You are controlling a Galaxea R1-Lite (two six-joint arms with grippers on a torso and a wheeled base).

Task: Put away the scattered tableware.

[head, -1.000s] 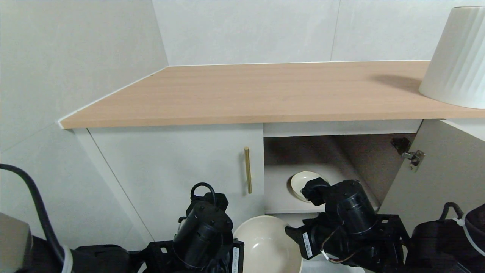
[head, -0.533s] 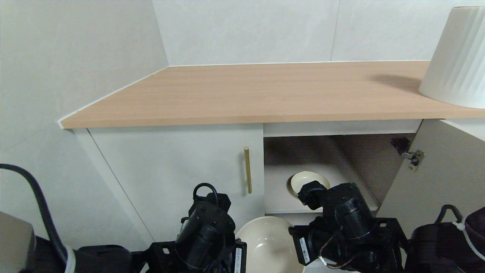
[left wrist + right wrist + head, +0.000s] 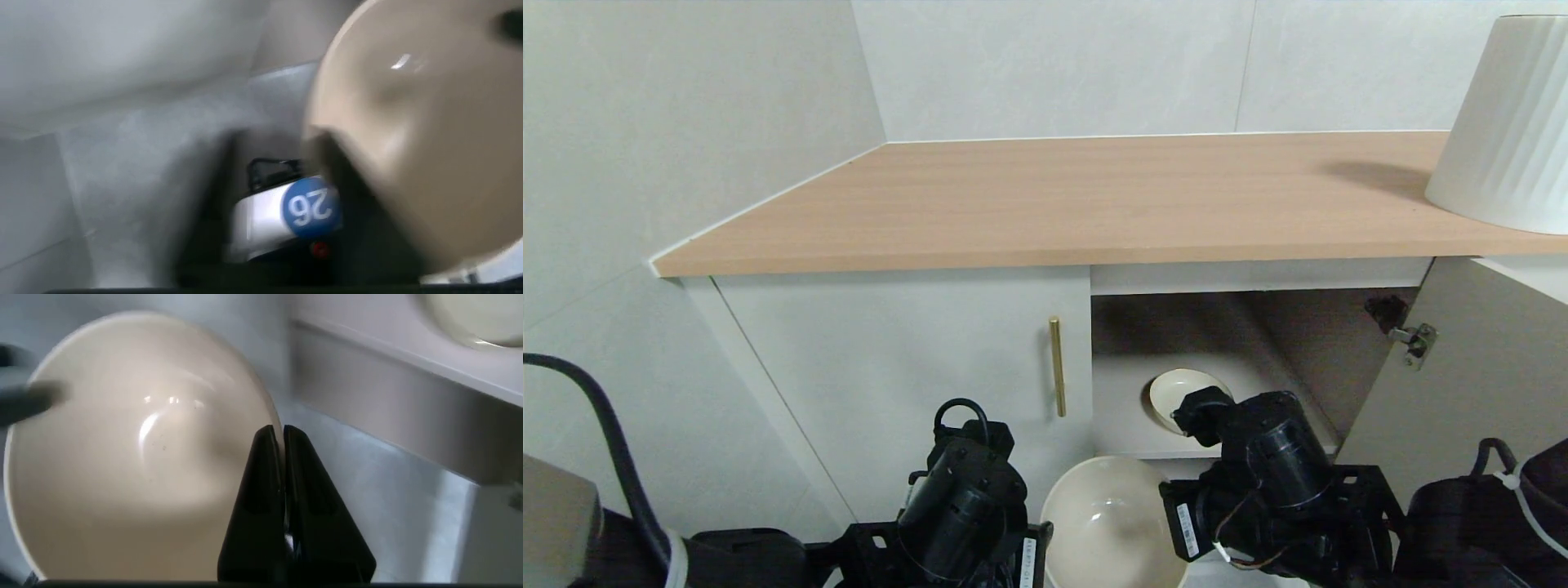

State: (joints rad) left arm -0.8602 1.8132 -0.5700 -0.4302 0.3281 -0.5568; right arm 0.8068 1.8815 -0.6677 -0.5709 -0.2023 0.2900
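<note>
A large cream bowl (image 3: 1112, 523) hangs low in front of the open cabinet, between my two arms. My left gripper (image 3: 331, 155) is opening at the bowl's (image 3: 433, 114) rim, with one dark finger (image 3: 23, 400) lying over the bowl's far edge. My right gripper (image 3: 283, 434) is shut, its fingers pressed together right at the near rim of the bowl (image 3: 139, 449). The rim is pinched between them. A small cream dish (image 3: 1183, 390) lies on the cabinet shelf (image 3: 1123, 408), also seen as the dish (image 3: 478, 318).
The right cabinet door (image 3: 1470, 384) stands open; the left door (image 3: 907, 367) with a brass handle (image 3: 1057, 366) is closed. A white lampshade (image 3: 1507, 122) stands at the right end of the wooden countertop (image 3: 1094, 204). A wall closes off the left side.
The bowl has shifted a little to the right and up toward the cabinet opening. Both wrists have moved slightly with it.
</note>
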